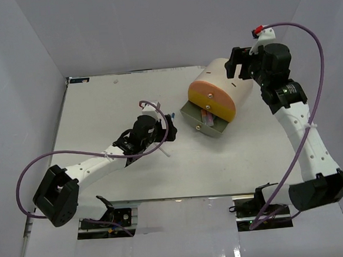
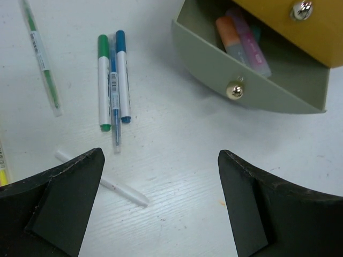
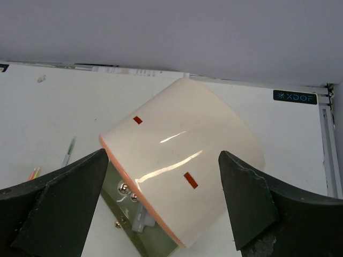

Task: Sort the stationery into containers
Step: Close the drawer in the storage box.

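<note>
My left gripper stands open well above the table, nothing between its fingers. A thin white pen lies flat beside its left finger. Ahead of it lie a green marker, a blue marker and a thin blue pen side by side, and a slim green pen farther left. The cream organiser has its grey drawer pulled out, with orange and purple highlighters inside. The yellow drawer above it is shut. My right gripper hangs open above the organiser's body.
A yellow pen shows at the left edge of the left wrist view. The right wrist view shows more pens on the table left of the organiser. The back wall stands close behind the organiser and the right arm.
</note>
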You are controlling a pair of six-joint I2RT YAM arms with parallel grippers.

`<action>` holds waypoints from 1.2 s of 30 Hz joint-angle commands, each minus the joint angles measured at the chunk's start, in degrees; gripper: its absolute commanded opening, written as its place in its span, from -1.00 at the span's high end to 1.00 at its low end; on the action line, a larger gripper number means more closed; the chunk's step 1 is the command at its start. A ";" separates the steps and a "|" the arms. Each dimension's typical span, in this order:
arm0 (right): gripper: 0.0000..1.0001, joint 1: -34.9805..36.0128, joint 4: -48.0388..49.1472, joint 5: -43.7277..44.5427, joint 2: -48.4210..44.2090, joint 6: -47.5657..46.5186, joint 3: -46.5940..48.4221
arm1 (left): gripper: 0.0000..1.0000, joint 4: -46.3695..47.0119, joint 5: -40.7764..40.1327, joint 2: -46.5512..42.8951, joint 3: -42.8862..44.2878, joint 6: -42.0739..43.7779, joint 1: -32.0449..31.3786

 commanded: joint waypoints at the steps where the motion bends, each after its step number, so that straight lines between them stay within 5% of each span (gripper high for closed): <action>1: -0.80 -4.08 0.98 -8.98 6.35 0.78 8.43 | -0.96 6.36 4.86 -0.40 -2.06 3.72 1.03; 12: -0.80 -18.14 3.95 -26.93 26.14 3.68 24.53 | -0.96 16.03 10.92 11.97 -0.15 6.62 1.30; 23: -0.80 -19.56 9.50 -35.47 36.88 1.76 24.80 | -0.93 23.77 13.92 23.85 5.75 7.33 1.30; 36: -0.80 -19.56 11.87 -39.96 38.20 0.61 19.00 | -0.87 28.16 15.24 34.39 13.83 9.35 1.39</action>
